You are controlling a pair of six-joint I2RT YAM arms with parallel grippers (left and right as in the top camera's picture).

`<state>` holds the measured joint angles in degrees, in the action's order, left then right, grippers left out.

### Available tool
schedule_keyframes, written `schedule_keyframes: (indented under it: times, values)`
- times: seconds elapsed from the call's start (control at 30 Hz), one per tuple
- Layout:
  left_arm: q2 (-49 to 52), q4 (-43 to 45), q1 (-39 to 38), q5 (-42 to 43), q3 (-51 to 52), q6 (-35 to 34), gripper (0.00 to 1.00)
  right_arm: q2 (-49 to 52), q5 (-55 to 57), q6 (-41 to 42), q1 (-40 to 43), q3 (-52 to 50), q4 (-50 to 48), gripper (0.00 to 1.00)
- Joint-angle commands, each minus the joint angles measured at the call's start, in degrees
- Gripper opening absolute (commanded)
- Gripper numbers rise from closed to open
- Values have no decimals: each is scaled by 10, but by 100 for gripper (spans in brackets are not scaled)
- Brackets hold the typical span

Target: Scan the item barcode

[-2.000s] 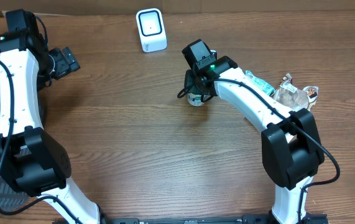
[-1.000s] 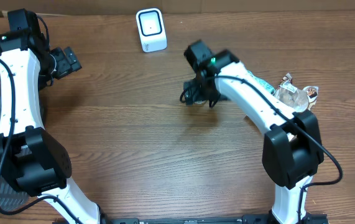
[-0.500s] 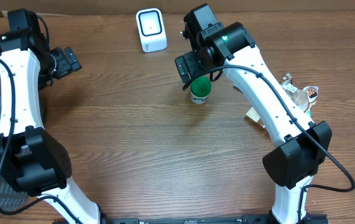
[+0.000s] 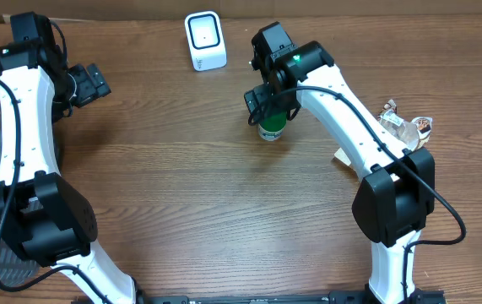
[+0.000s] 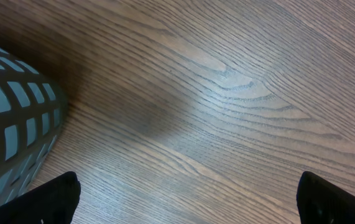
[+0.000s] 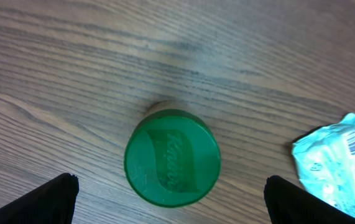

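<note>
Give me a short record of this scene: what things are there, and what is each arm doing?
scanner: white scanner, at the far side
item: green-lidded jar, standing upright
right gripper: open, directly above the jar, not gripping it
left gripper: open, empty, near the grey basket
other: teal packet lying beside the jar

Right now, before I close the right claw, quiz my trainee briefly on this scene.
1. True or false: the right claw is shut on the green-lidded jar.
2. In the right wrist view, what lies beside the jar? A a barcoded packet, B a spoon, C a cup.
3. What colour is the scanner?
Key: 1 false; 2 A; 3 white.
</note>
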<state>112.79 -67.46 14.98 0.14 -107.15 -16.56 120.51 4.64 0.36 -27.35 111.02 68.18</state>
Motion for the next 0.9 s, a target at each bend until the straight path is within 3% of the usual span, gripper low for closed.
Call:
schedule_keyframes:
  times: [0.0, 0.57, 0.87]
  values:
    - [3, 2, -4, -6, 3, -2, 100, 1, -12, -2, 2, -24, -18, 94]
    - [3, 2, -4, -6, 3, -2, 100, 1, -13, -2, 15, -120, -132, 93]
    - [3, 2, -4, -6, 3, -2, 100, 1, -14, -2, 27, -129, -146, 77]
